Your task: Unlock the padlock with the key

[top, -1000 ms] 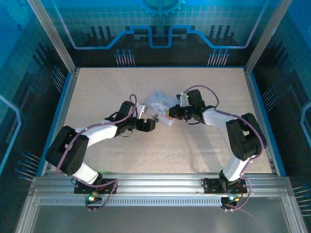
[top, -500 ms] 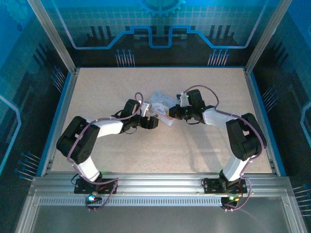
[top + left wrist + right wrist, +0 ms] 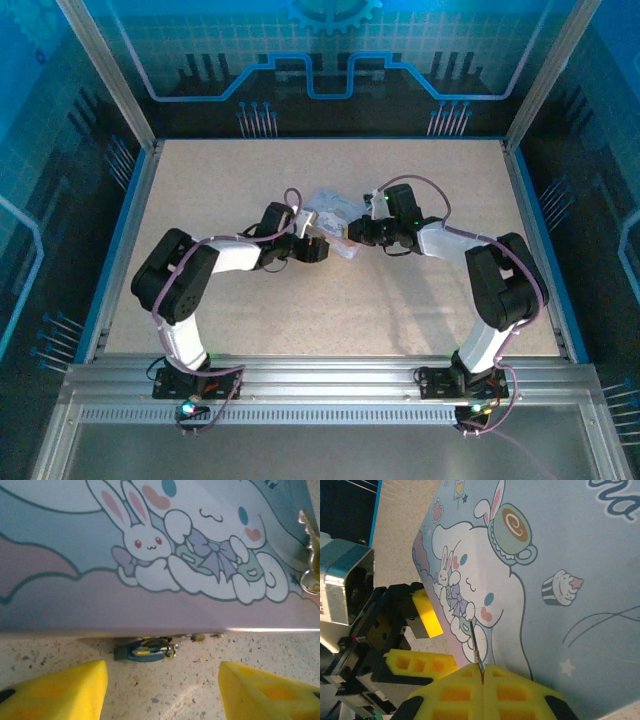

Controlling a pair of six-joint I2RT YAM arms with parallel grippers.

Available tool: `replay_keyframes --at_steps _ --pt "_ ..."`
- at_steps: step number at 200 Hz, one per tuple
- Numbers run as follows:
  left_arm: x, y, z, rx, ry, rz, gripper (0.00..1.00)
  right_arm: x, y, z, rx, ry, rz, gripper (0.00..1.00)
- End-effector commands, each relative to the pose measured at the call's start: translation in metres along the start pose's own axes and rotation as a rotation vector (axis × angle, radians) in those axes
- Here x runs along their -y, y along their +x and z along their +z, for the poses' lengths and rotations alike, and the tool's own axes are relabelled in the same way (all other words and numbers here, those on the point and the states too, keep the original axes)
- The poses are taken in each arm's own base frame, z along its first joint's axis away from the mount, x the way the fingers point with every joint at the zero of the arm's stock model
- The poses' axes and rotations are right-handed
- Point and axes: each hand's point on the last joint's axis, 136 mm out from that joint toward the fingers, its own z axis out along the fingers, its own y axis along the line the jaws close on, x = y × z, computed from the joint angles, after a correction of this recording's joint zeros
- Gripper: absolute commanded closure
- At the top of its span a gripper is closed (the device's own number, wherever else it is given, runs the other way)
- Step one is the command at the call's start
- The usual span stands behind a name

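Left wrist view: the padlock (image 3: 146, 650) lies lower centre, against the tin box (image 3: 75, 600) edge, just above the gap of the left gripper (image 3: 162, 680), whose pads stand apart, clear of it. Right wrist view: the right gripper (image 3: 482, 672), bottom centre, is clamped on the key (image 3: 476, 645).

Pale lavender printed tin box (image 3: 60, 595): smooth, satin sheen. Speckled beige counter (image 3: 165, 682): matt, grainy. Tiny dark padlock (image 3: 137, 654): glossy metal.

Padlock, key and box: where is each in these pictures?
padlock (image 3: 137, 653): left wrist view, on its dark body.
key (image 3: 475, 647): right wrist view, on the middle of its thin blade.
box (image 3: 570, 555): right wrist view, on the printed lid.
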Motion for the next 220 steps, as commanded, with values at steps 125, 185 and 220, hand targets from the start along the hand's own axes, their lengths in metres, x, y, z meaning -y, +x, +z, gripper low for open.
replay_keyframes --at_steps 125,185,220 --pt "0.001 -0.004 0.017 -0.013 0.058 0.015 0.48 0.037 0.019 0.005 -0.048 0.096 0.080 1.00" --pt "0.003 -0.005 0.019 -0.010 0.072 0.003 0.54 0.037 0.019 0.005 -0.049 0.093 0.079 1.00" --pt "0.004 -0.006 0.020 -0.009 0.074 -0.003 0.55 0.036 0.018 0.005 -0.047 0.092 0.078 1.00"
